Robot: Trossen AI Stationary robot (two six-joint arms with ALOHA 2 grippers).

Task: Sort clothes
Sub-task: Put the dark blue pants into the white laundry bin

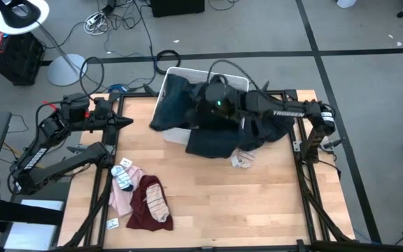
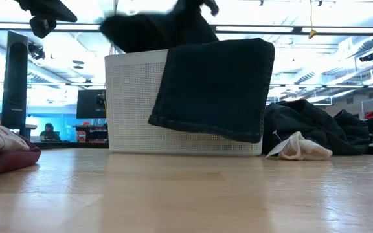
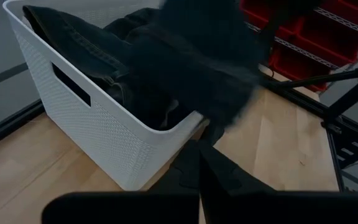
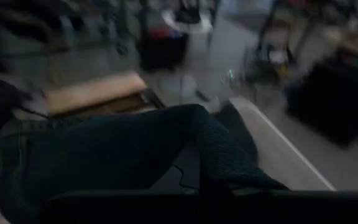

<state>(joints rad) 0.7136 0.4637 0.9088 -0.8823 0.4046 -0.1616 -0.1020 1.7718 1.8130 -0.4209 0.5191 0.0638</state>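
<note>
Right gripper (image 1: 219,105) over the white bin (image 1: 170,75), clamped on a dark garment (image 4: 129,155) draped over its rim; left gripper (image 1: 126,122) pinched together at the table's (image 1: 257,203) left edge.

1. From overhead I get even, soft light across the wooden table (image 1: 215,196); shadows under the arms are faint.
2. At table height, bright ceiling strips and windows behind backlight everything, so the dark garment (image 2: 215,87) draped on the white bin (image 2: 131,110) reads nearly as a silhouette.
3. The near tabletop there is soft and out of focus, with a pale sheen.
4. My right wrist feed is heavily motion-blurred; the background smears.
5. My left wrist feed is sharper on the bin's wall, though the dark cloth above it blurs.
</note>
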